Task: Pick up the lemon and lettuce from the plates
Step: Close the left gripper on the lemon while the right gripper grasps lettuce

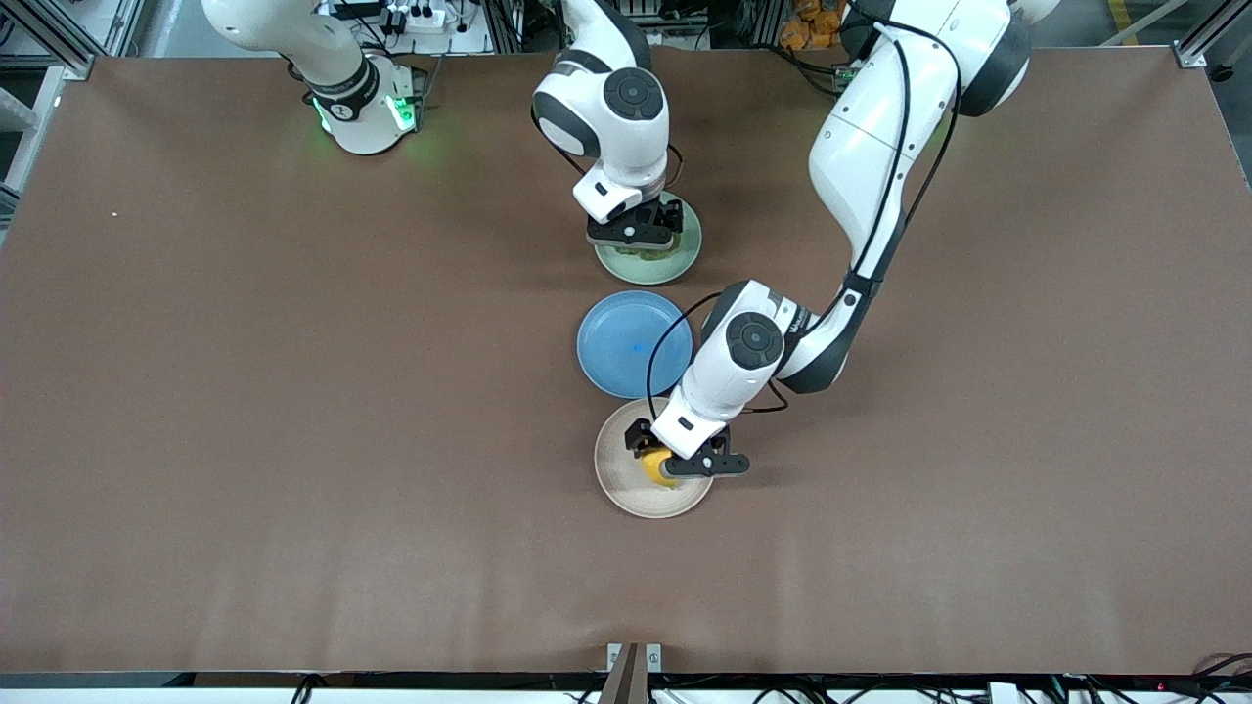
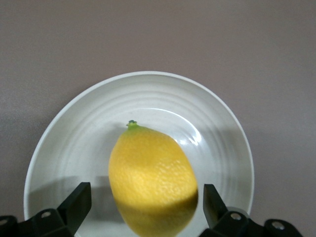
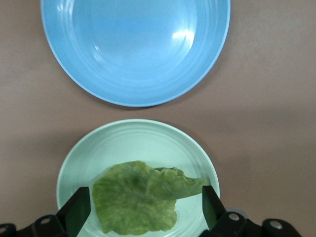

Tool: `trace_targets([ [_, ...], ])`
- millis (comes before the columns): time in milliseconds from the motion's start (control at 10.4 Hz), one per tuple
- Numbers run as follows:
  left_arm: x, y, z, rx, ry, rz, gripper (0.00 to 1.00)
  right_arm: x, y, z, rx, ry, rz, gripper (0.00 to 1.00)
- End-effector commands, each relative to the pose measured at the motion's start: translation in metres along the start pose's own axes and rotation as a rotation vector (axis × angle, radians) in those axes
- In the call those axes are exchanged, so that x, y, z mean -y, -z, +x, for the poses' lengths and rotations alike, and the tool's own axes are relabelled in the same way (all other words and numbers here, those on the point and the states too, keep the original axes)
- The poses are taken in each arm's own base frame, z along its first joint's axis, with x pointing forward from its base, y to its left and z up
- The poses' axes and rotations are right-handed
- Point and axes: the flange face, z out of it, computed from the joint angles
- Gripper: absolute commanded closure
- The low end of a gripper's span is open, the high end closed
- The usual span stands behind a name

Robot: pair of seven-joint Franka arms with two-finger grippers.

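Note:
The yellow lemon (image 1: 657, 471) lies on the beige plate (image 1: 614, 471), the plate nearest the front camera. My left gripper (image 1: 677, 458) is down over it, open, one finger on each side of the lemon (image 2: 153, 175) and not pressing it; the plate's rim (image 2: 57, 131) shows around it. The green lettuce (image 3: 136, 197) lies flat on the mint green plate (image 3: 140, 136). My right gripper (image 3: 144, 207) is still well above that plate (image 1: 680, 256), open, its fingers over the leaf. In the front view the leaf is mostly hidden under the right gripper (image 1: 636, 235).
An empty blue plate (image 1: 626, 342) sits between the mint plate and the beige plate, close to both; it also shows in the right wrist view (image 3: 133, 49). The left arm's forearm passes beside it. Bare brown table surrounds the three plates.

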Motion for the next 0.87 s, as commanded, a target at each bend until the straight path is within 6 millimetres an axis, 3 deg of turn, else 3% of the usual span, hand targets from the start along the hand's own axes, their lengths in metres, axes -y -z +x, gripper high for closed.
trace_targets([
  [0,-0.004,-0.009,0.000,-0.027,0.020,-0.019,0.00,-0.009,-0.020,-0.014,-0.025,-0.017,0.019,0.00],
  [771,0.008,-0.027,-0.002,-0.046,0.008,-0.007,0.00,-0.007,-0.062,-0.027,-0.031,-0.093,0.037,0.00],
])
